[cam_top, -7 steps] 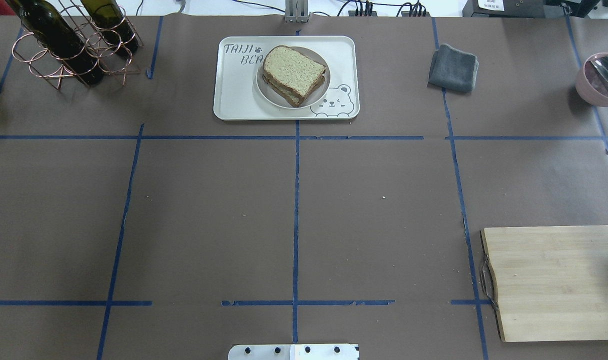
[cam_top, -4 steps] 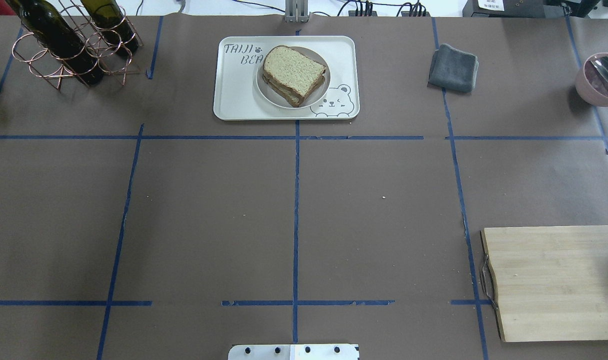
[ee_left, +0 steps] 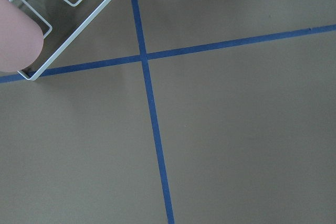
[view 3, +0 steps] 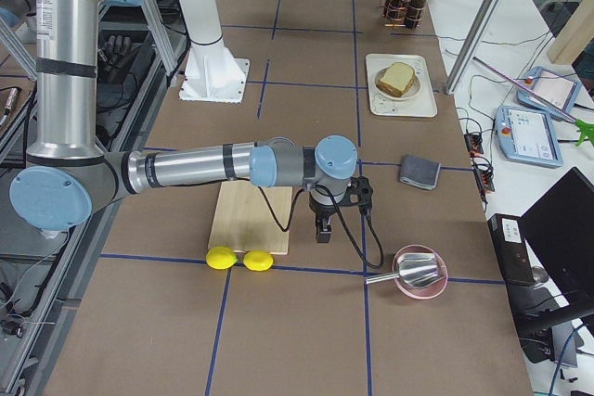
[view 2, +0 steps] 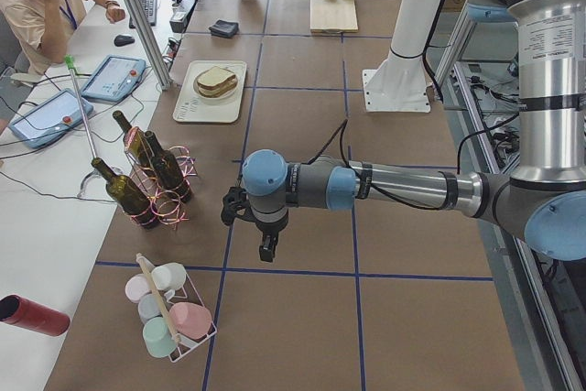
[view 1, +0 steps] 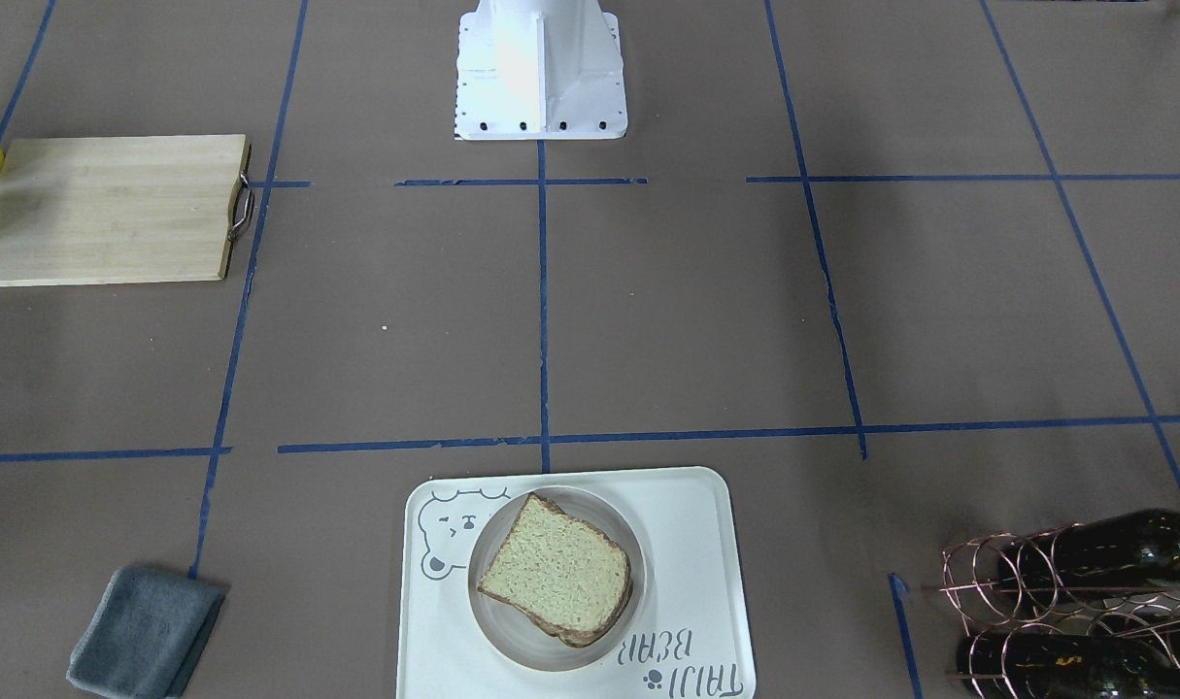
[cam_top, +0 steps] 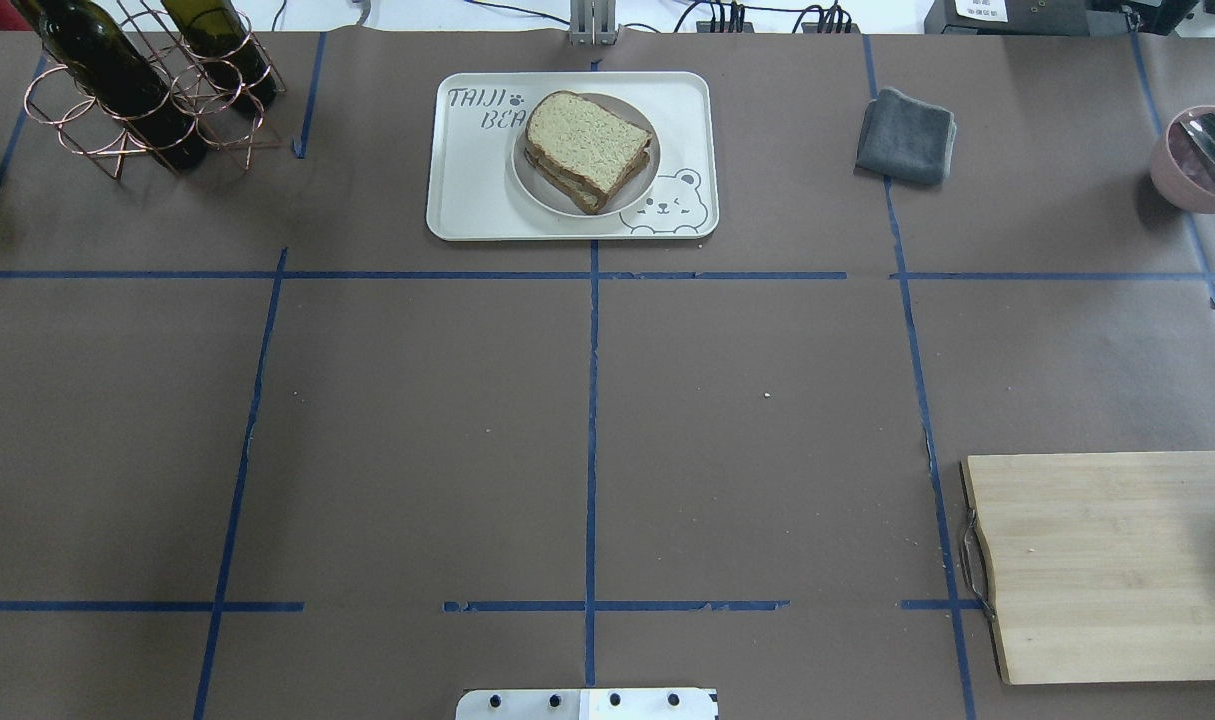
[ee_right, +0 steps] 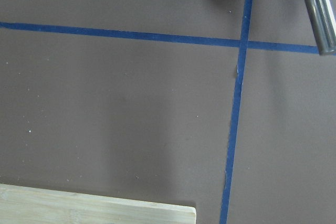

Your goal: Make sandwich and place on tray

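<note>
A: Okay, sandwich (cam_top: pixel 587 148), where?
B: On the round plate (cam_top: pixel 527 183), and that sits on the tray (cam_top: pixel 467 205), middle of the table's far edge. The top slice sits a bit skewed over the lower one. Filling barely shows.
A: Left gripper (view 2: pixel 267 252)?
B: Points down over bare table at the left end, between the bottle rack (view 2: pixel 151 176) and the cup rack (view 2: pixel 169 313). Side view only, so can't tell how wide the jaws stand, but they hold nothing.
A: Right gripper (view 3: pixel 321 234)?
B: Points down at the right end, just beside the cutting board (view 3: pixel 251 215), pink bowl (view 3: pixel 422 275) near. Jaws same, can't tell how wide, but empty.
A: Rest?
B: Grey cloth (cam_top: pixel 905 135) to the tray's right, two lemons (view 3: pixel 221 258) touching the board's end. Both grippers well apart from the tray.
</note>
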Available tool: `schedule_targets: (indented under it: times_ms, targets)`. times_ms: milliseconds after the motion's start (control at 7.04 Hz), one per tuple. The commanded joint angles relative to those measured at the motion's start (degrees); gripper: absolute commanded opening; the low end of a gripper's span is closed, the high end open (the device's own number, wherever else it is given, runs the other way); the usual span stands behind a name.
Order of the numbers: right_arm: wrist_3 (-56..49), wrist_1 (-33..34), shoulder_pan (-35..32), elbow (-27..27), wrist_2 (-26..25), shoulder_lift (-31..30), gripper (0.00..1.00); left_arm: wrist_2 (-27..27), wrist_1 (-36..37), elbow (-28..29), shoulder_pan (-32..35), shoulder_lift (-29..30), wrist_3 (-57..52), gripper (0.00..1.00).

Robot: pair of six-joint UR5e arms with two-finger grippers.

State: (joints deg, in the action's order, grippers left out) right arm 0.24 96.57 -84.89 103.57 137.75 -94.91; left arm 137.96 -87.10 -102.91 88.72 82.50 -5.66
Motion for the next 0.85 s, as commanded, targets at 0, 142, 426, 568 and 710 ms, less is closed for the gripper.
schedule_targets:
  times_ms: [0, 142, 426, 568, 710]
  targets:
    - [-0.06, -0.07, 0.07, -0.12, -0.11, 1.21, 1.0, 0.2, 0.08, -0.09, 0.05, -0.32, -0.05, 1.0]
    - [-0.06, -0.07, 0.07, -0.03, -0.11, 1.3, 1.0, 0.2, 0.0, 0.08, 0.05, -0.32, -0.14, 1.0]
    - [-0.06, -3.47, -0.02, -2.21, -0.2, 1.48, 1.0, 0.38, -0.18, 0.43, 0.05, -0.23, -0.05, 1.0]
    - [0.02, -4.45, -0.02, -2.32, -0.29, 1.31, 1.0, 0.03, -0.27, 0.52, 0.05, -0.23, -0.05, 1.0]
    - [0.11, -4.55, -0.1, -2.41, -0.37, 1.3, 1.0, 0.2, -0.27, 0.52, 0.05, -0.4, 0.21, 1.0]
